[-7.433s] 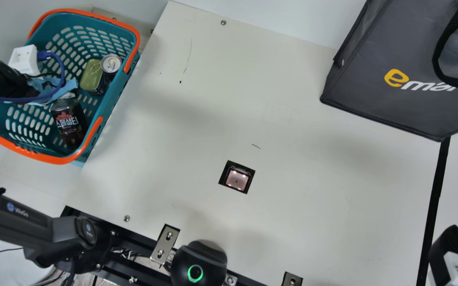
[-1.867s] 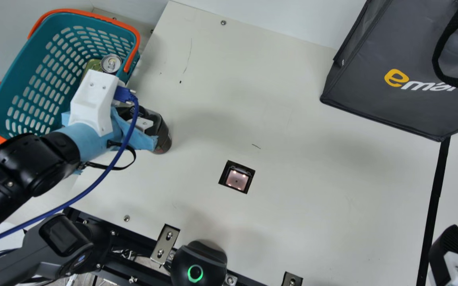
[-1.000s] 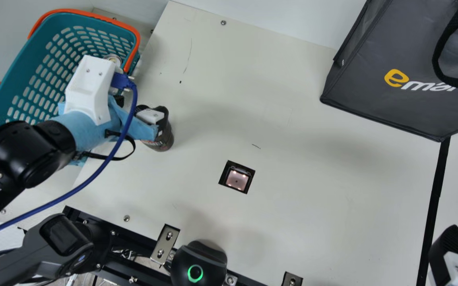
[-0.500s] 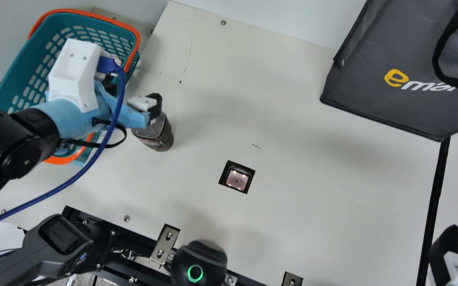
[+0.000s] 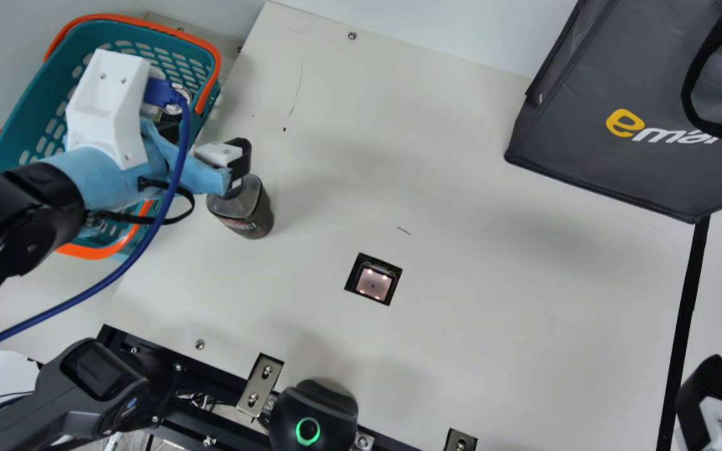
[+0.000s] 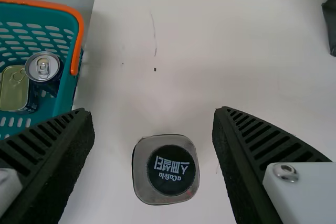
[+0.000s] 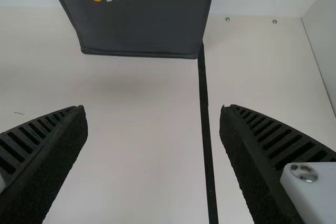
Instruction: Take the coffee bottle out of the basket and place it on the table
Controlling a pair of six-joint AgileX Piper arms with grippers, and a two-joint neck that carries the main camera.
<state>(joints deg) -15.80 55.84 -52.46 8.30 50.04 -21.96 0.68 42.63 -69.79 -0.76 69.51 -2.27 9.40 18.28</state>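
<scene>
My left gripper (image 5: 209,141) is open, above and slightly behind the coffee bottle (image 5: 247,212), which stands upright on the cream table (image 5: 461,313) just right of the teal basket (image 5: 212,81). In the left wrist view the bottle's black cap (image 6: 171,170) faces the camera, and the fingers of my left gripper (image 6: 152,113) stand wide apart without touching the bottle. My right gripper (image 5: 715,382) is at the main view's lower right edge; in the right wrist view the right gripper (image 7: 152,109) is open over bare table.
A drink can (image 6: 43,66) and a flat golden tin (image 6: 14,88) lie in the orange-rimmed basket. A dark grey bag (image 5: 618,81) stands at the back right. A square scanner window (image 5: 373,280) is set in the table, and a black scanner (image 5: 314,416) stands at the front edge.
The bottle has gone from the basket to the table. My left gripper has let go of it and moved up and left in the main view, while the bottle stayed put. The right gripper kept still.
</scene>
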